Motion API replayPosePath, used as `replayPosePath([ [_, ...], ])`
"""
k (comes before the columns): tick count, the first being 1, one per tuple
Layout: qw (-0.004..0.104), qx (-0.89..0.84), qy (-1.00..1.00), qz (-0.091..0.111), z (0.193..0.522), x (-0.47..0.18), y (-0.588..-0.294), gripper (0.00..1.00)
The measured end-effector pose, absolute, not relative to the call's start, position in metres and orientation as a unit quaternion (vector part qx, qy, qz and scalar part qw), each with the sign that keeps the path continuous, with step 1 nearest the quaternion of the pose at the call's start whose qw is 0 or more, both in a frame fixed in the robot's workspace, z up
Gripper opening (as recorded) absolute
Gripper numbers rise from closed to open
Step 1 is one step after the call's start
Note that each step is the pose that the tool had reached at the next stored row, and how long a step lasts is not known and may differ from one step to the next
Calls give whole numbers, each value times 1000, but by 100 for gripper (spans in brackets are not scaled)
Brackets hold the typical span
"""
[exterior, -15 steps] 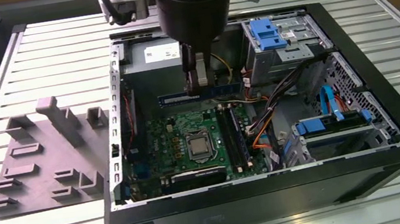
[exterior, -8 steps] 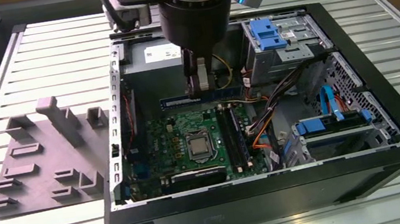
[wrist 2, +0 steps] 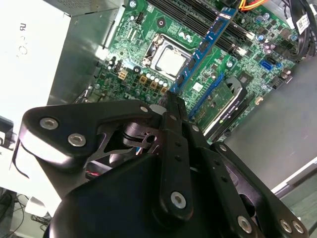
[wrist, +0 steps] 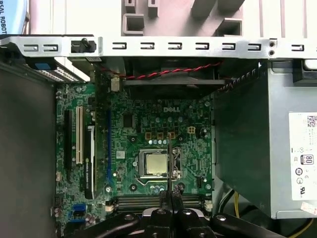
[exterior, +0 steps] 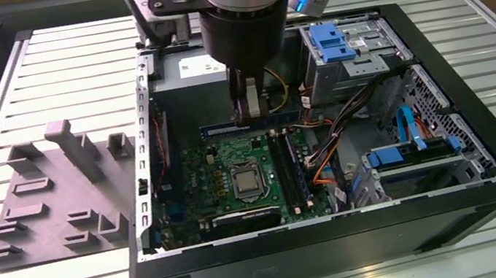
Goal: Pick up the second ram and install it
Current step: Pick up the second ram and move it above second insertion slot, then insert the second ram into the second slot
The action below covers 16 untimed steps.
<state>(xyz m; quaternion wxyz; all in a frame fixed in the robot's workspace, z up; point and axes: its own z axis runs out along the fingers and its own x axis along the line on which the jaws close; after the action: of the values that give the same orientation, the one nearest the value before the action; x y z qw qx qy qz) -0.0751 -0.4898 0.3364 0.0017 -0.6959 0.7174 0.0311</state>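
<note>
My gripper hangs inside the open computer case, over the far end of the green motherboard. It is shut on the second ram, a long thin bluish board with black chips that sticks out past the fingertips. In the exterior view the second ram shows as a blue strip held level just above the board, beside the power supply. In the first wrist view the second ram is seen edge-on above the processor socket, lying crosswise to the black memory slots.
A grey fixture block stands on the slatted table at the exterior view's left. Inside the case are the grey power supply, blue-tabbed drive bays, bundles of cables and an expansion card near the front.
</note>
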Motion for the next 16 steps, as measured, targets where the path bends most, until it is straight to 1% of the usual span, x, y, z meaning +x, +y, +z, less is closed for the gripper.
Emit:
replayPosePath([
  [8, 2, -696, 717, 31, 329, -74, -490, 11],
  [16, 2, -696, 717, 31, 328, -74, -490, 11],
])
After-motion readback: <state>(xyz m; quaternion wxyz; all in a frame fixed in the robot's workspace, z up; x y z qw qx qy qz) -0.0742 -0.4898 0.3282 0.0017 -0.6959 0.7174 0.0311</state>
